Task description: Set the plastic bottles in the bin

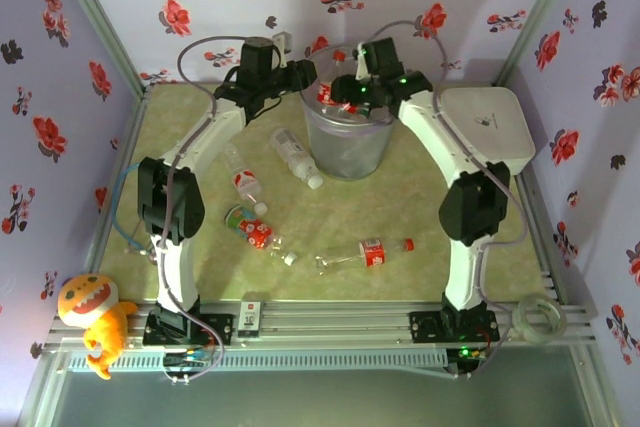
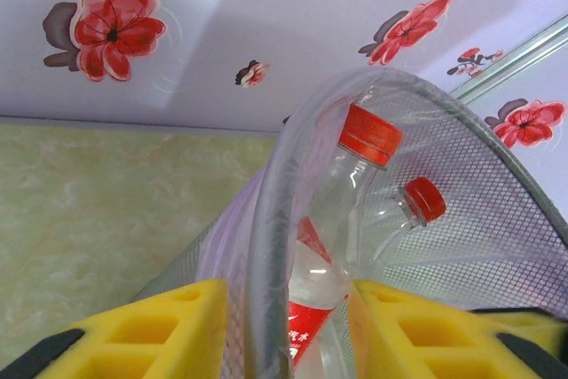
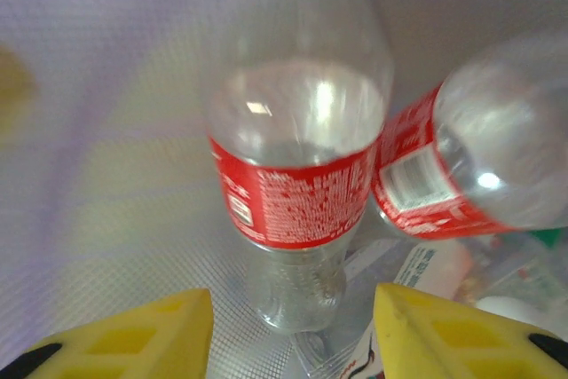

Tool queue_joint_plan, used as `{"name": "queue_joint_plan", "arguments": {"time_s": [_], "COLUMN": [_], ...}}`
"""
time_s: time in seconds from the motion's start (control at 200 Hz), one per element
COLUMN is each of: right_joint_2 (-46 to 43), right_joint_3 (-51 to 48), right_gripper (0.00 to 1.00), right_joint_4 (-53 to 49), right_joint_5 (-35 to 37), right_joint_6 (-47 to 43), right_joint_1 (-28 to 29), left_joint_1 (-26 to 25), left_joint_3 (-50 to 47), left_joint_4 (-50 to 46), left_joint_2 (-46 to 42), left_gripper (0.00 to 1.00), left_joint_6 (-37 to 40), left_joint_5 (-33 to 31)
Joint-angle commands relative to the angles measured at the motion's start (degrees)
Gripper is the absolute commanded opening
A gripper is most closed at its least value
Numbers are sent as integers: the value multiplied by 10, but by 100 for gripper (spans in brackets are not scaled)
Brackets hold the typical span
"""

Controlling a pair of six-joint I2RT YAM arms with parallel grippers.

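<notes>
The bin [image 1: 345, 142] stands at the back middle of the table, with plastic bottles inside it. My left gripper [image 2: 288, 330] straddles the bin's rim [image 2: 271, 246]: one finger is outside the mesh wall, the other inside beside a red-capped bottle [image 2: 333, 219]. Whether the jaws press the rim I cannot tell. My right gripper [image 3: 293, 330] hangs inside the bin, open. A red-labelled bottle [image 3: 297, 166] is just beyond its fingertips, apart from both and blurred. Several bottles lie on the table in front, among them a white-capped one [image 1: 297, 157] and a red-labelled one [image 1: 365, 254].
A white rounded-square box [image 1: 487, 125] sits at the back right beside the right arm. More bottles [image 1: 248, 227] lie near the left arm's elbow. A tape roll [image 1: 540, 319] and an orange toy [image 1: 88, 309] rest on the front rail.
</notes>
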Motion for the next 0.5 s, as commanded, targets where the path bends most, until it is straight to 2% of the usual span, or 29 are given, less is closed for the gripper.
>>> {"name": "queue_joint_plan", "arguments": {"time_s": [0.0,0.22,0.365,0.495], "right_joint_2": [-52,-121,-193,-242], "right_joint_3": [21,-27,-105,-171], "right_gripper": [54,58,60,58], "right_joint_4": [-17,-48,-90,-176], "right_joint_5": [14,33,43,89], "right_joint_6": [-32,-88,-131,-84], "right_joint_1": [-5,-7,-7,-5], "left_joint_1": [-6,-6,-6,-5], "left_joint_3": [18,18,18,19], "left_joint_4": [-8,-6,-10,-11], "left_joint_2": [7,8,6,5], "left_gripper": [41,42,42,42], "left_joint_6": [11,10,14,16], "left_joint_5": [14,14,14,14]}}
